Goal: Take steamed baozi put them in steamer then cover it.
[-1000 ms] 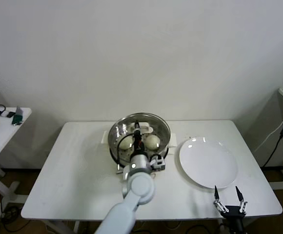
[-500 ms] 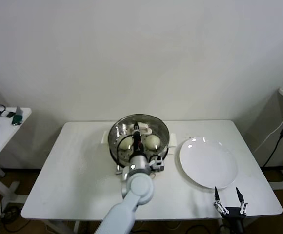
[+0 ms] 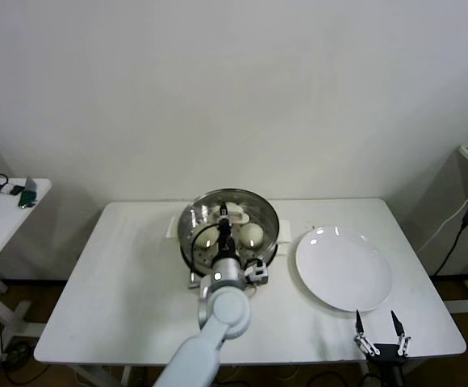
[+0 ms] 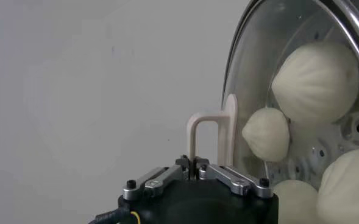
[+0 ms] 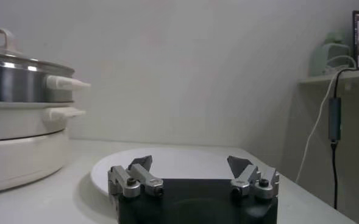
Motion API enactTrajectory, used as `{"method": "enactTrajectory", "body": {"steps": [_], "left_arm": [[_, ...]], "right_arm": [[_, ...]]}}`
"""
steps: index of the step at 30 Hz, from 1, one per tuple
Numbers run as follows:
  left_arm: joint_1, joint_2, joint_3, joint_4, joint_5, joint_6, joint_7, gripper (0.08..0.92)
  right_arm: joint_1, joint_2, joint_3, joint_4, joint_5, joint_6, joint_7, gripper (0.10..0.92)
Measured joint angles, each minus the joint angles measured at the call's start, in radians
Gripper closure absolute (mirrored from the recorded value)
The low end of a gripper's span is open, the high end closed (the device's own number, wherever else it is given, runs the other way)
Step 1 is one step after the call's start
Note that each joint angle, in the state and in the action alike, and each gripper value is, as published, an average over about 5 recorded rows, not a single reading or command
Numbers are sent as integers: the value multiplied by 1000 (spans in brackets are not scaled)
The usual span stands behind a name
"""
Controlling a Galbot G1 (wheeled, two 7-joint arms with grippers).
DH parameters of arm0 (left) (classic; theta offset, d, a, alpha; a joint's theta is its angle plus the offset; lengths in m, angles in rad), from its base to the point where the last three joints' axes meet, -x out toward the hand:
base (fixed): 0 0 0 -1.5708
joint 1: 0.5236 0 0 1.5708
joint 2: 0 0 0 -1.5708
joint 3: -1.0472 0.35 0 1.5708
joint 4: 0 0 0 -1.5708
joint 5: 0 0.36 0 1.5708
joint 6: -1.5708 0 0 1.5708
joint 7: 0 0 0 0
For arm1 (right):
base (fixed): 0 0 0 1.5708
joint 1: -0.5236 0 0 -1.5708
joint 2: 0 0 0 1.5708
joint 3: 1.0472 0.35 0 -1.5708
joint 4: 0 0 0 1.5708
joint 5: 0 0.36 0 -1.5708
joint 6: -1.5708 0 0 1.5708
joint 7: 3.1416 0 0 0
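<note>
Judging from how things lay, almost finished. Left to right on the white table [image 3: 129, 274]: first the steamer [image 3: 189, 251], near the middle toward the back, with the steamed baozi [image 3: 252, 234] already inside on the perforated floor; then the white plate [image 3: 344, 269], just beside the steamer on the right and carrying no buns. Counted four buns through the glass in the left wrist view, the largest one [image 4: 316, 82] close to the rim. Could not count all four from the head view, since the arm hid part of the pot.

Held over the steamer, the cover [image 3: 236, 199], with its metal rim lined up with the pot's rim. Could not tell for certain whether fully seated or a little above; in the right wrist view looked resting on the steel wall. Left to do, as a judgement: letting go of the handle and taking the arm away.

Reached forward over the front of the pot, the left gripper [image 4: 194, 164], pointing roughly level over the lid. Clamped tight on the cream-white handle [image 4: 213, 137], one finger on each side of the bar.

Parked low at the near right edge of the table, in front of the plate, the right gripper [image 3: 378, 329]. Spread wide, fingers level and pointing forward, holding nothing and touching nothing.
</note>
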Motion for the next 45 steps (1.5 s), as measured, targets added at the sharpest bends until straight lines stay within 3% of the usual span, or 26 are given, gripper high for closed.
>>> {"method": "enactTrajectory", "body": {"steps": [5,28,37,45], "left_arm": [[2,6,3,-9,-8,-1,6,830],[7,99,60,-149,-240,21,-1,198],[60,170,24,-239,-375,-6,-55,177],[142,250,-90,-338,-640,-103,-198,177]], "right_arm": [[-2,2,-1,4,0,1,-2,203],[-1,3,-1,20,21,-17,-5,203],[-4,2,-9,44,48,-31,4,203],[4,8,-19,64,57,-50,12,203]]}}
